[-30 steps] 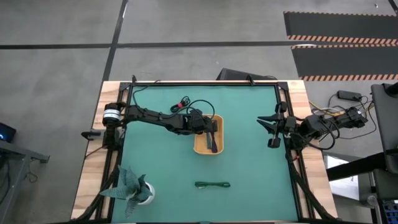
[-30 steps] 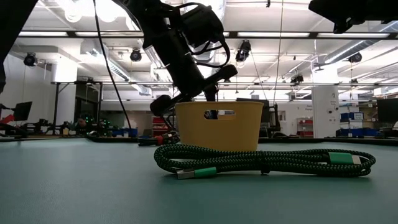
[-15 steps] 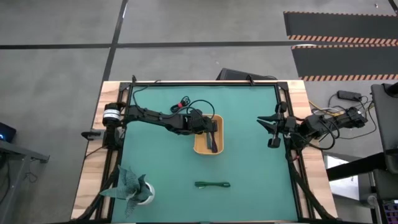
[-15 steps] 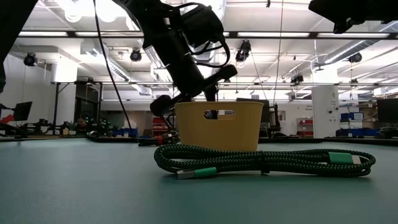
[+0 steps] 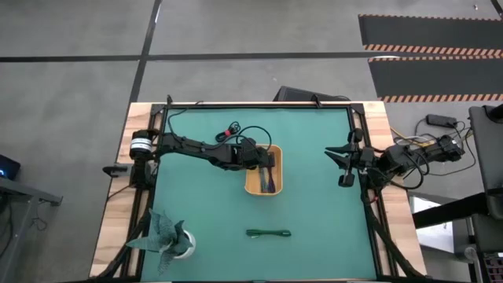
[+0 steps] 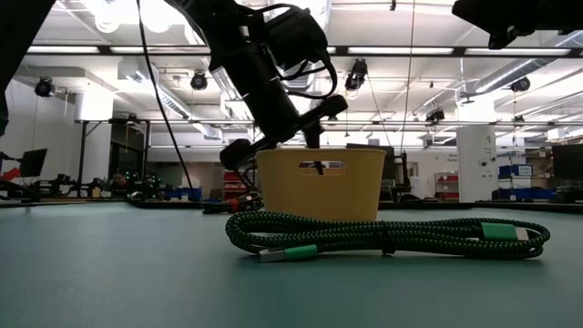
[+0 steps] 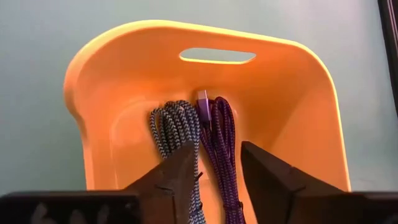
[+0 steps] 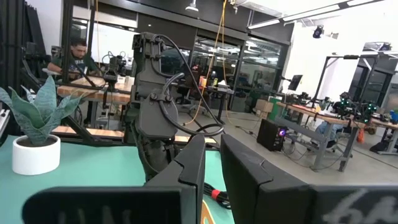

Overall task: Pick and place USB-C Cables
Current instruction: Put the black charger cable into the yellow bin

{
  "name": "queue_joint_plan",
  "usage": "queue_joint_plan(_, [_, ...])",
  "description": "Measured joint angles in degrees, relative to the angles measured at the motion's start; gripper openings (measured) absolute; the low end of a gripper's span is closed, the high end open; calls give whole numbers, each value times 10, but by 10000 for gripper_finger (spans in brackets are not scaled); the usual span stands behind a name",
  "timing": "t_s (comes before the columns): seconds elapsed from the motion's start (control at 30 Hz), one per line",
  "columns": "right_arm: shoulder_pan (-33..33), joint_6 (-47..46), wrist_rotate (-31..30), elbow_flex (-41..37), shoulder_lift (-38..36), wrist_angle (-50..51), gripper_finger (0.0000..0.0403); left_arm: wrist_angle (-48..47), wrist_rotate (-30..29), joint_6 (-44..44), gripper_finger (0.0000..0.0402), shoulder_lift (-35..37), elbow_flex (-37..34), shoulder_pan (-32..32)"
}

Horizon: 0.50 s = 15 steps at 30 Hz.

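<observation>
The orange tray (image 5: 253, 187) stands mid-table. Two cable bundles lie side by side on its floor: a pale blue-grey one (image 7: 177, 124) and a purple one (image 7: 217, 127). My left gripper (image 7: 219, 155) reaches down into the tray (image 7: 124, 37) and is open. Its fingers stand on either side of the purple bundle's near part. The dark green cable (image 5: 268, 233) lies flat on the mat near the front edge, in front of the tray in the low view (image 6: 383, 235). The red-and-black cable (image 5: 230, 130) lies behind the left arm. My right gripper (image 5: 339, 165) waits at the table's right side.
A teal paper plant in a white pot (image 5: 167, 236) stands at the near left corner. Black wires trail along the left arm. Bare green mat lies between the tray and the right arm. People and workbenches show in the room beyond the table.
Through the tray's handle slot in the low view, the dark shape of my left gripper's fingers has shifted a little inside the tray. Which way it moved cannot be told. My left gripper has let go of the purple cable in the tray; the other cables and the right arm have kept still.
</observation>
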State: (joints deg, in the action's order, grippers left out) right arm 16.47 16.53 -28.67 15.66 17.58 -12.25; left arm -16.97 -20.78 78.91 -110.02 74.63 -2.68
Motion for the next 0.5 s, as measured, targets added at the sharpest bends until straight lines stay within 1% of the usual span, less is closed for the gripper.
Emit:
queue_joint_plan(0.1, [0,0,0,0,0,0,43,0,0,0,137,0,0,0])
queue_joint_plan(0.23, [0,0,0,0,0,0,43,0,0,0,155,0,0,0])
queue_joint_plan(0.37, [0,0,0,0,0,0,43,0,0,-7,159,0,0,0])
queue_joint_plan(0.5, [0,0,0,0,0,0,43,0,2,-58,160,6,5,5])
